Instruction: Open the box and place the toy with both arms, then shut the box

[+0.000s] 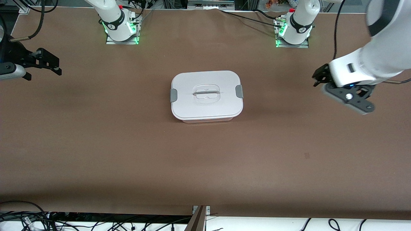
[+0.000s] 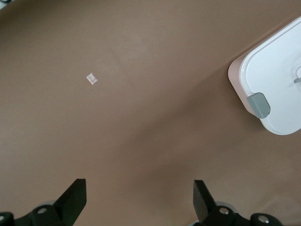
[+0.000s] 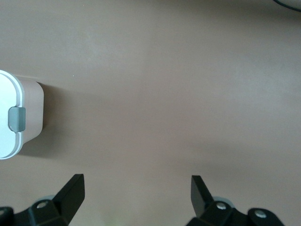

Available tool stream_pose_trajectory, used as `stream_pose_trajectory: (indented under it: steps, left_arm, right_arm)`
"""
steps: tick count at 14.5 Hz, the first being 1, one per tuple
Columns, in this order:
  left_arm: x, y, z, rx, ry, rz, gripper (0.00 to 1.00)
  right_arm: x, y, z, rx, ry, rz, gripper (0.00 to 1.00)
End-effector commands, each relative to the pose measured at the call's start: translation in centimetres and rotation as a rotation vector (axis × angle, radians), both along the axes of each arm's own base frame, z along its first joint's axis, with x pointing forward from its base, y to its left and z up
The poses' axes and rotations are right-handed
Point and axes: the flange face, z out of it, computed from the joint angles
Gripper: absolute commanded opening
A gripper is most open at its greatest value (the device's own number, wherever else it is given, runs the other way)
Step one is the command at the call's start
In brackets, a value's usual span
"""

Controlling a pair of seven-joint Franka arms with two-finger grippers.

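Box (image 1: 206, 96) is found at the middle of the brown surface (image 1: 96, 144), roughly midway between the two arms' ends. Its white lid (image 1: 205, 81) is seated flat on the pinkish body, and a grey clip is seen at each short end: one (image 1: 173, 95) toward the right arm's end, one (image 1: 239, 91) toward the left arm's end. A clear recessed handle (image 1: 207, 93) is noted at the lid's centre. No toy is visible in any view.

Left tool (image 1: 318, 78) is held over bare surface toward the left arm's end, well apart from the box; its fingers (image 2: 75, 197) are spread wide with nothing between them. A corner of the box and one clip are shown in the left wrist view, along with a small white fleck (image 2: 91, 78) on the surface.

Right tool (image 1: 48, 62) is held over bare surface toward the right arm's end, likewise well apart from the box. Its fingers (image 3: 70, 195) are spread wide and empty. One end of the box with its clip is recorded in the right wrist view.
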Motion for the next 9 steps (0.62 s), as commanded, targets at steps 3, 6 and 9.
stream_pose_trajectory:
  steps: [3, 6, 9]
  left_arm:
    - [-3.9, 4.8, 0.1, 0.013, -0.065, 0.298, 1.0]
    - [-4.8, 3.9, -0.1, 0.041, -0.102, 0.305, 1.0]
    - [-4.7, 5.1, -0.7, 0.044, -0.115, 0.379, 1.0]
  right_arm:
    - [-0.1, 0.1, 0.4, 0.001, -0.008, 0.001, 1.0]
    - [0.0, 0.1, 0.3, 0.002, -0.006, 0.003, 1.0]
    - [0.0, 0.1, 0.2, 0.002, -0.006, 0.002, 1.0]
